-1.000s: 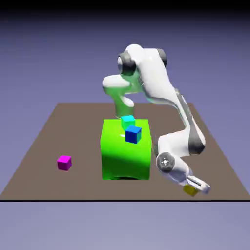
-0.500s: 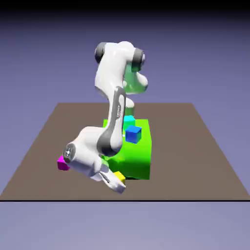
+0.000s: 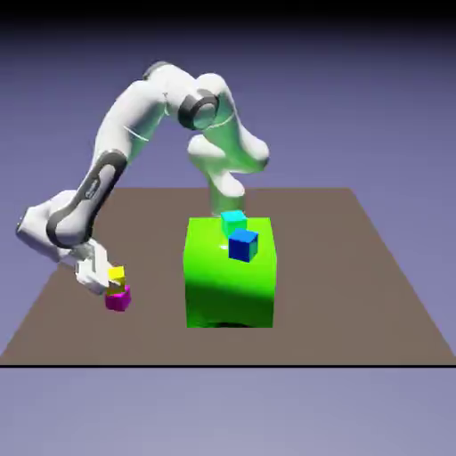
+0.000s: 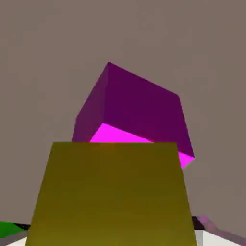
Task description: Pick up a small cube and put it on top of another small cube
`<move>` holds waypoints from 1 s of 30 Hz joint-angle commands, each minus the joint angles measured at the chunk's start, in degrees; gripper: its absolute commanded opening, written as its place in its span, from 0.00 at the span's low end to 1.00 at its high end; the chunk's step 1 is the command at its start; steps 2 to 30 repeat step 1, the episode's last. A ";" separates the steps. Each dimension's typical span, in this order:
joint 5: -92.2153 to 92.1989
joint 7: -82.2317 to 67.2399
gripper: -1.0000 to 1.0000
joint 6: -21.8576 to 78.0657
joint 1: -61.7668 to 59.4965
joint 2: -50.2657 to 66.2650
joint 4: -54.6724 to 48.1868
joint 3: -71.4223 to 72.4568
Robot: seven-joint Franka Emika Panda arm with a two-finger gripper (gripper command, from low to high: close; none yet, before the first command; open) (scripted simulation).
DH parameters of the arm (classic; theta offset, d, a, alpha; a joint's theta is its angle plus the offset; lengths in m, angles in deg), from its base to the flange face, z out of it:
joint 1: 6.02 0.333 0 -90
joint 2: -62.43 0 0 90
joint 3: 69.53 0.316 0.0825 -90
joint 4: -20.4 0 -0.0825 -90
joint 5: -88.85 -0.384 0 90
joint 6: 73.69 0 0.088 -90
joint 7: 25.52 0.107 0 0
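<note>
yellow cube at the magenta cube

near the table's [image 3: 356, 267] edge at the exterior view's left, the gripper [image 3: 105, 276] has its jaws spread around the small yellow cube [image 3: 117, 277], which sits atop the magenta cube [image 3: 118, 299]. it looks light, rigid and smooth-sided; flat opposite faces suit grasping.

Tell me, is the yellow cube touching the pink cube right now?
Cannot tell. In the exterior view the yellow cube sits directly atop the pink cube with no visible gap; the hand view only shows them overlapping, so neither view shows contact plainly.
</note>
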State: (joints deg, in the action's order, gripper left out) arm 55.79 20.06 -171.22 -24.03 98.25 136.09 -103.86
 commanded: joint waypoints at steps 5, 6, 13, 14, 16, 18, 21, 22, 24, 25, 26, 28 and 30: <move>0.97 0.68 1.00 2.43 -0.46 -0.63 -2.07 -0.64; 0.97 0.68 1.00 2.43 -0.46 -0.63 -2.07 -0.64; 0.97 0.68 1.00 2.43 -0.46 -0.63 -2.07 -0.64; 0.97 0.68 1.00 2.43 -0.46 -0.63 -2.07 -0.64; 0.97 0.68 1.00 2.43 -0.46 -0.63 -2.07 -0.64; 0.97 0.68 1.00 2.43 -0.46 -0.63 -2.07 -0.64; 0.97 0.68 1.00 2.43 -0.46 -0.63 -2.07 -0.64; 0.97 0.68 1.00 2.43 -0.46 -0.63 -2.07 -0.64; 0.97 0.68 1.00 2.43 -0.46 -0.63 -2.07 -0.64; 0.97 0.68 1.00 2.43 -0.46 -0.63 -2.07 -0.64; 0.97 0.68 1.00 2.43 -0.46 -0.63 -2.07 -0.64; 0.97 0.68 1.00 2.43 -0.46 -0.63 -2.07 -0.64; 0.97 0.68 1.00 2.43 -0.46 -0.63 -2.07 -0.64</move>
